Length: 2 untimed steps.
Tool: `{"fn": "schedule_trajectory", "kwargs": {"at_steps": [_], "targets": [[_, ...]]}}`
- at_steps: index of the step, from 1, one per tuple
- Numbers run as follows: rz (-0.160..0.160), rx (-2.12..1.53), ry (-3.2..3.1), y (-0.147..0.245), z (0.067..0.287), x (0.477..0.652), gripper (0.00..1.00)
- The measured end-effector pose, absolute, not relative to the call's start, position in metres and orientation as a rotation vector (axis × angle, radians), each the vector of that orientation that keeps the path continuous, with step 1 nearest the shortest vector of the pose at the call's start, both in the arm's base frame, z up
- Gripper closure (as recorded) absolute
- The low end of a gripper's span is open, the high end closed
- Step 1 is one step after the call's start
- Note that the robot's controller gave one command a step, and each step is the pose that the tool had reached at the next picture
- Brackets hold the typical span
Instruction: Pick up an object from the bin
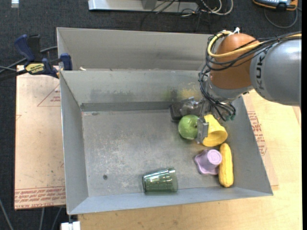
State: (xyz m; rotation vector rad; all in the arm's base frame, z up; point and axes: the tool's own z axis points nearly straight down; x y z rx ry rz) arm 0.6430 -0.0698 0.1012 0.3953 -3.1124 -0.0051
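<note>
— Where is the gripper (189, 120) just now?

— Down inside the bin (120, 143), out toward 3 o'clock from the middle of the floor. The arm (280, 71) reaches in from about 2 o'clock.

— And the fingers (203, 127)?

— Spread wide around a round green apple (186, 128). One stands at its 10 o'clock and the other at its 3 o'clock, so the apple sits between them. I can't tell whether it's off the floor.

— What lies close by?

— A yellow cup (216, 134) on its side, right against the apple's 3 o'clock. At 5 o'clock there's a small purple piece (208, 161), with a long yellow fruit (226, 165) touching its 3 o'clock side.

— Anything else?

— A green tumbler (160, 181), tipped over, well apart at 7 o'clock, near the bin's 6 o'clock wall.
</note>
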Motion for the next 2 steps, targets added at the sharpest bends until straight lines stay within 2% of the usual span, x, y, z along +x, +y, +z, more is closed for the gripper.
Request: {"fn": "schedule_trajectory", "kwargs": {"at_steps": [1, 2], "targets": [[-0.008, 0.384, -3.114, -0.071, 0.130, 0.644, 1.00], [-0.007, 0.376, -3.116, -0.087, 0.196, 0.644, 1.00]]}}
